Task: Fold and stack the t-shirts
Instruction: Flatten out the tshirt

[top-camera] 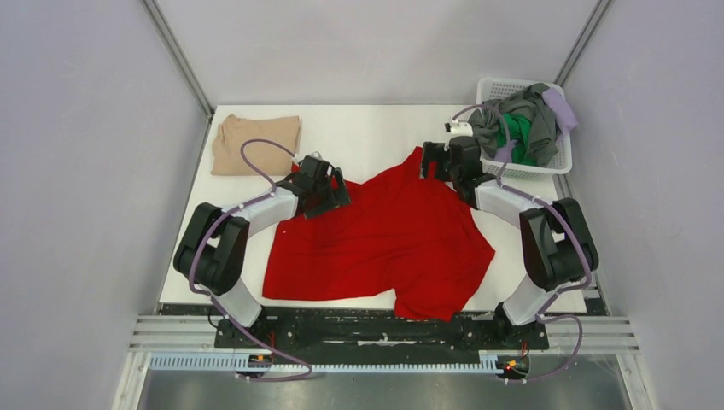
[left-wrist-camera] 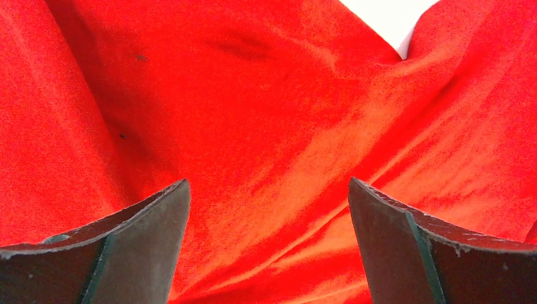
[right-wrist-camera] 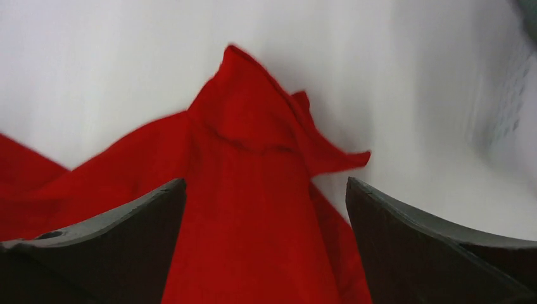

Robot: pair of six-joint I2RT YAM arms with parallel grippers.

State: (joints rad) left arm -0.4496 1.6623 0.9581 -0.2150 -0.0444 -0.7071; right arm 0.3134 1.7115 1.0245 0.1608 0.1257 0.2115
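Left claw (left-wrist-camera: 269,190) is spread over the red shirt (top-camera: 384,248), and cloth fills its view; whether the fingers touch it is unclear. Right claw (right-wrist-camera: 266,190), also spread, hangs over the shirt's peaked far corner in a blurred view. The shirt lies spread out in the middle of the table (top-camera: 367,128). A folded beige shirt (top-camera: 254,143) sits far left. Far right, a basket (top-camera: 510,85) holds grey, green and lavender shirts (top-camera: 512,113), tangled and partly hidden

Spread t-shirt (top-camera: 384,243) central, folded t-shirt (top-camera: 254,143) far-left, basket (top-camera: 500,84) far-right
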